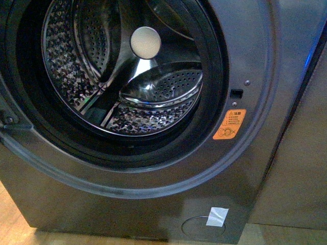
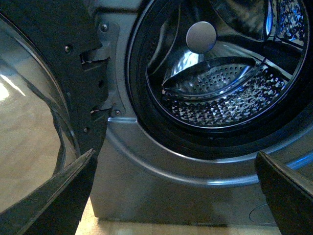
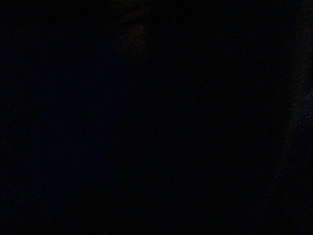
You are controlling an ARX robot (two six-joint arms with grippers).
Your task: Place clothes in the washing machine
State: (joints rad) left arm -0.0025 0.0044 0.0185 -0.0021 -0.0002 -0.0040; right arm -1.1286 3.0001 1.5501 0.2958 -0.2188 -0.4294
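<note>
Straight ahead: washing machine (image 1: pixel 265 168) drum (image 2: pixel 220 93) faces left gripper (image 2: pixel 175 154), door (image 2: pixel 54 58) open.
Left jaws: spread wide, holding nothing.
Right gripper: view dark, cannot tell.
Clothes: nowhere visible.

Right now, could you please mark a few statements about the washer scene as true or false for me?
1. The door of the washing machine stands open. True.
2. Clothes lie in the drum. False: the visible part of the drum shows only bare steel.
3. In the front view, the orange sticker sits left of the porthole. False: it sits to the right.
4. The left pincer is open and empty. True.
5. The right wrist view shows the drum. False: it is dark.
</note>
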